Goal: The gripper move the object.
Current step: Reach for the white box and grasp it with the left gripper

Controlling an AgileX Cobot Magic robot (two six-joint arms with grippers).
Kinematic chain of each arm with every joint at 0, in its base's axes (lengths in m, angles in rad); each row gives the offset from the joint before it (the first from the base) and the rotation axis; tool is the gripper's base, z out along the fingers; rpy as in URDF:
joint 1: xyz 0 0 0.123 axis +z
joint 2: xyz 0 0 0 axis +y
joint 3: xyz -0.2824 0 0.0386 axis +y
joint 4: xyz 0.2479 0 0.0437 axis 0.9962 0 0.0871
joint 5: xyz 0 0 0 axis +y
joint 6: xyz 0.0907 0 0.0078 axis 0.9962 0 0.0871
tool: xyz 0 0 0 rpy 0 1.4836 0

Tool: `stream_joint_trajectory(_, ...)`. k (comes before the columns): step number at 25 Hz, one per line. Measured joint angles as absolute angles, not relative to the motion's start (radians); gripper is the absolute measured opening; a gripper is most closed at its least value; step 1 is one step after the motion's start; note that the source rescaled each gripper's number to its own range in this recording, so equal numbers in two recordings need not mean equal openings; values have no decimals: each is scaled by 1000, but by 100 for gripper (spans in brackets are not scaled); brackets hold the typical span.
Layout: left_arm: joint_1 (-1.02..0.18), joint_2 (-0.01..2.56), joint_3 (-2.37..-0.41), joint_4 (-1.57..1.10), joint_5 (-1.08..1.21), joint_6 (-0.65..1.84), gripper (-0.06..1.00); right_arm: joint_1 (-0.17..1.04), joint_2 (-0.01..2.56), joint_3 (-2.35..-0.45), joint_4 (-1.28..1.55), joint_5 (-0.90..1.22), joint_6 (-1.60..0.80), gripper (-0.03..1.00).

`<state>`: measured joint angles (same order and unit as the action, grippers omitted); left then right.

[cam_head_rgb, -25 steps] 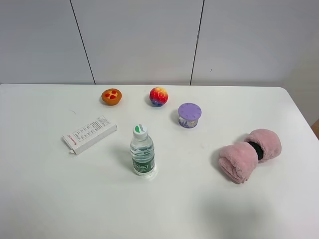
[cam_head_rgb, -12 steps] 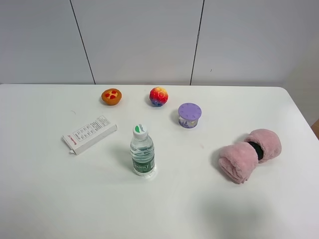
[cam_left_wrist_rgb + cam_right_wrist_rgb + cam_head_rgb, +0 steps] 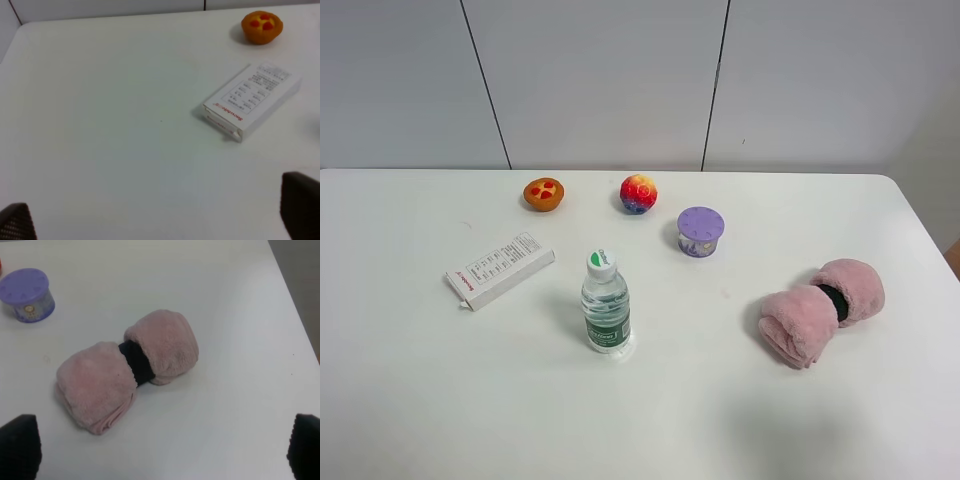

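The object, a flat long white cardboard box [image 3: 500,270] with black print and a red mark, lies on the white table at the left; the left wrist view shows it [image 3: 252,99] lying flat, well ahead of my left gripper [image 3: 160,222]. That gripper is open and empty, with only its black fingertips [image 3: 301,210] showing at the frame's edges. My right gripper [image 3: 162,452] is open and empty, short of a pink rolled towel [image 3: 127,367]. Neither gripper shows in the exterior high view.
A clear water bottle [image 3: 606,304] stands near the table's middle. An orange muffin [image 3: 543,193], a coloured ball [image 3: 638,193] and a purple lidded cup [image 3: 700,231] sit toward the back. The pink towel [image 3: 822,310] lies at the right. The table's right edge [image 3: 295,305] is near the towel.
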<state>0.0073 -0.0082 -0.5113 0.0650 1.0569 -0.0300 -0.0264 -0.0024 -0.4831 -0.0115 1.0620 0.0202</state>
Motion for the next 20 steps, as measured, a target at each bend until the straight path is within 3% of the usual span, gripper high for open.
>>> stream_joint_trajectory(20,7,-8,-511,81,1057,-33,99,-26,-2,-483,-12,1062,20,100)
